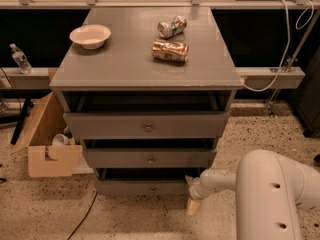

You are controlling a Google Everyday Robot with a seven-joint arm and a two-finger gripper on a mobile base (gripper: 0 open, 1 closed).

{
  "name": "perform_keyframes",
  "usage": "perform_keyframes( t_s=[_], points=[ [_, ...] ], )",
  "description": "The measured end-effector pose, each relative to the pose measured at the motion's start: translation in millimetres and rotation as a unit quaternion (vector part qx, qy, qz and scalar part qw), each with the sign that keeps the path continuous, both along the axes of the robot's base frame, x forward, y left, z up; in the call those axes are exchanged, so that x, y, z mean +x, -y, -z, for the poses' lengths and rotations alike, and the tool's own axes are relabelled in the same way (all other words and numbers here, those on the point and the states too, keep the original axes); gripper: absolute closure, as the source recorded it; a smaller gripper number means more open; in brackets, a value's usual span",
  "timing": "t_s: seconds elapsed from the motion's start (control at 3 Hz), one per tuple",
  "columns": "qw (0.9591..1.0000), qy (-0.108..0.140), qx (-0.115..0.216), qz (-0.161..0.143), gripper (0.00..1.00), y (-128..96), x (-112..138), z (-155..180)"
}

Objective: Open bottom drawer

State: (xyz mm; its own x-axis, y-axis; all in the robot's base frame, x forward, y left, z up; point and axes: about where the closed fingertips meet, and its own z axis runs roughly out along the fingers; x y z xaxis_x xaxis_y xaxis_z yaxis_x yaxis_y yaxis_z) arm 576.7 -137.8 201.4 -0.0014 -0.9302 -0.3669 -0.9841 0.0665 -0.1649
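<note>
The grey cabinet (145, 66) has three drawers, each standing a little out with a dark gap above it. The bottom drawer (142, 187) is the slimmest front, lowest near the floor; its small knob is at the middle. My gripper (191, 193) is low at the right end of the bottom drawer's front, just above the floor. It reaches in from the white arm (270, 194) at the lower right. Its two tan fingertips (193, 207) stand apart, one near the drawer's right corner and one below it. They hold nothing.
On the cabinet top are a white bowl (90, 35) and two crushed cans (170, 50). An open cardboard box (47, 144) stands on the floor left of the cabinet. A water bottle (20, 59) is on the left ledge. Cables (285, 59) hang at the right.
</note>
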Motion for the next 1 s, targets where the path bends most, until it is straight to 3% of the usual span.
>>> perform_keyframes(
  t_s=[0.67,1.0],
  points=[
    [0.9998,-0.010,-0.014,-0.008,0.00,-5,2,14],
    [0.9996,-0.002,-0.018,-0.023,0.00,-16,13,15]
  ],
)
